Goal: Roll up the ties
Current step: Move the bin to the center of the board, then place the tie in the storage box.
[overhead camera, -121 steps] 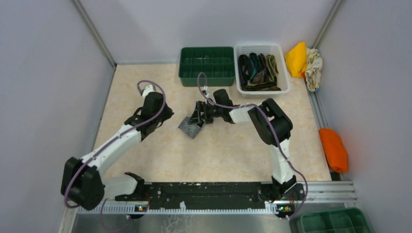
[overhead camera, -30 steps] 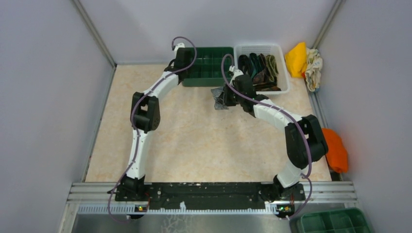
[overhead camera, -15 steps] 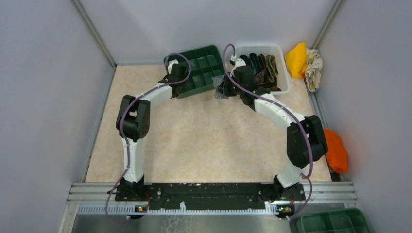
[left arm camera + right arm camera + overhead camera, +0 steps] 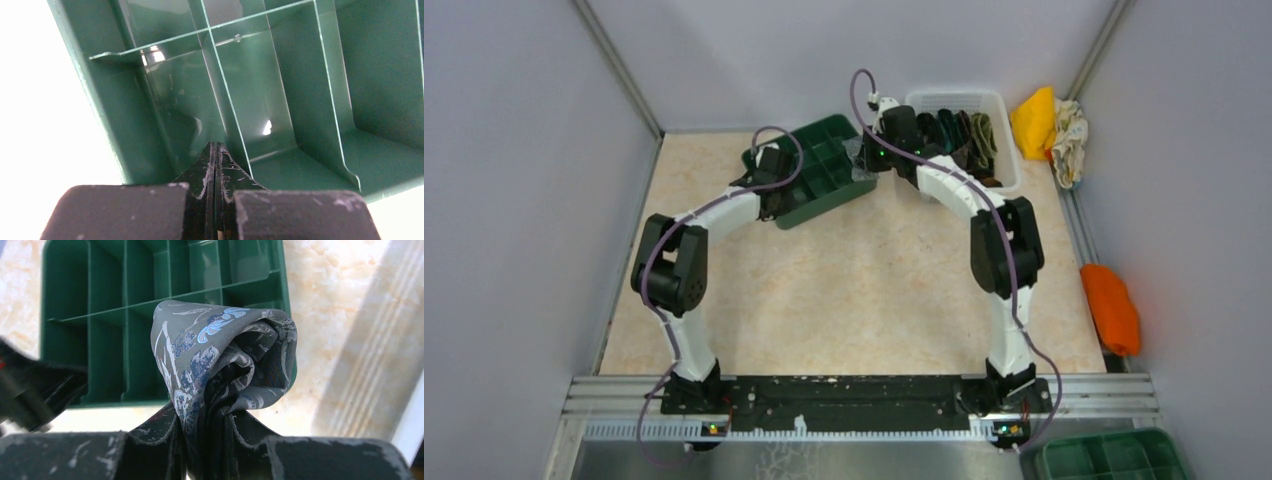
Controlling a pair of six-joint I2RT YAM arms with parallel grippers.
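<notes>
A grey patterned tie (image 4: 225,355), rolled into a coil, is pinched in my right gripper (image 4: 215,425), which is shut on it. In the top view that coil (image 4: 861,160) hangs over the near right corner of the green divided tray (image 4: 819,170). The tray (image 4: 105,330) lies turned at an angle on the table. My left gripper (image 4: 215,150) is shut, its tips down inside a tray compartment (image 4: 300,75) by the near left wall; from above it (image 4: 772,200) sits at the tray's left end. Several more ties (image 4: 959,140) lie in the white basket (image 4: 954,97).
A yellow cloth (image 4: 1034,120) sits at the back right corner and an orange cloth (image 4: 1110,305) lies off the table's right edge. A second green tray (image 4: 1109,455) is at the bottom right. Grey walls close in the left, far and right sides.
The green tray has slid toward the near left and turned, along with my left gripper. My right gripper has carried the grey coil farther back, over the tray's corner.
</notes>
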